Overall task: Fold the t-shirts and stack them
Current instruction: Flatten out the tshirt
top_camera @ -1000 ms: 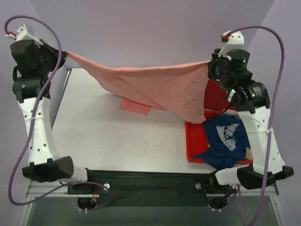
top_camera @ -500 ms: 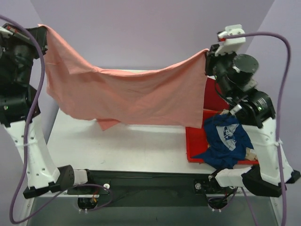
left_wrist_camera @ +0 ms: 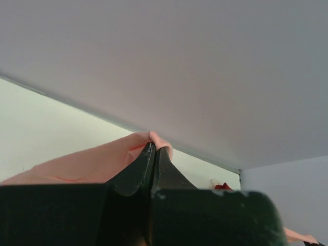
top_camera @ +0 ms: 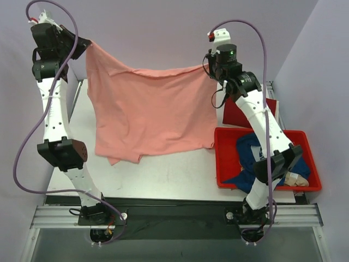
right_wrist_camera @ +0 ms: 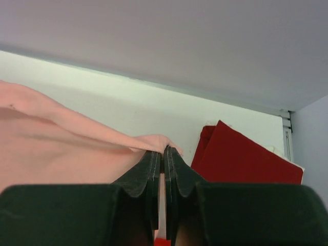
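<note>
Pink cloth spread wide: the salmon-pink t-shirt (top_camera: 147,117) hangs as a sheet over the worktop (top_camera: 163,177). The left fingers (left_wrist_camera: 146,164) and right fingers (right_wrist_camera: 151,164) are each pinched on a top corner, probably to lay it flat for folding. The dark red t-shirt (top_camera: 240,114) lies behind the red tub (top_camera: 305,136), which holds the navy t-shirt (top_camera: 251,150).

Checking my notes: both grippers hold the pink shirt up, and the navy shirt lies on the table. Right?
No. The top view shows the navy shirt in the tub, not on the table. The left gripper and right gripper do hold the pink shirt up.
</note>
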You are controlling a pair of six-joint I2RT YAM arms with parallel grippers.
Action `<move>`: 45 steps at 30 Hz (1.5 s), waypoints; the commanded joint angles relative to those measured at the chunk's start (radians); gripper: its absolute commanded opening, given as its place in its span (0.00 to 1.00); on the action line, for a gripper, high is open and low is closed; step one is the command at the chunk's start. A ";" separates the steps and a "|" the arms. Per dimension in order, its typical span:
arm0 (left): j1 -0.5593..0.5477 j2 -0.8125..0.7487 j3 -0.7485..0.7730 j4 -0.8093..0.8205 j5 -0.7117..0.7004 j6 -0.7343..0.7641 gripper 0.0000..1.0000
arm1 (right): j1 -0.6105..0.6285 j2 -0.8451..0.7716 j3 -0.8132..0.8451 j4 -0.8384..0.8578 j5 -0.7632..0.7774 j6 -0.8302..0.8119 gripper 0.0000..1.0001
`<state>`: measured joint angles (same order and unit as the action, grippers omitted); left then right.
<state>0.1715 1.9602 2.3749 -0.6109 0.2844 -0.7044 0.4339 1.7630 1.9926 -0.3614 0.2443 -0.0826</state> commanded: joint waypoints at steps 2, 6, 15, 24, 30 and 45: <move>0.014 -0.188 0.075 0.155 0.021 -0.049 0.00 | 0.026 -0.115 0.115 0.067 0.000 0.018 0.00; 0.025 -0.323 0.000 0.220 0.019 -0.092 0.00 | 0.071 -0.184 0.115 0.078 0.016 -0.014 0.00; 0.108 -0.480 0.076 0.235 0.015 -0.118 0.00 | 0.204 -0.364 0.089 0.194 0.087 -0.051 0.00; 0.132 -0.466 0.198 0.293 0.012 -0.136 0.00 | 0.249 -0.424 0.080 0.286 0.079 -0.069 0.00; 0.125 -0.379 -0.083 0.349 0.054 -0.175 0.00 | 0.085 -0.302 -0.029 0.306 -0.051 0.157 0.00; -0.159 0.158 -0.085 -0.153 -0.143 0.310 0.93 | -0.127 0.271 -0.070 0.104 -0.165 0.316 0.84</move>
<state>0.0536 2.3238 2.3077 -0.7158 0.2131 -0.5213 0.3187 2.1628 1.8999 -0.2214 0.1040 0.1925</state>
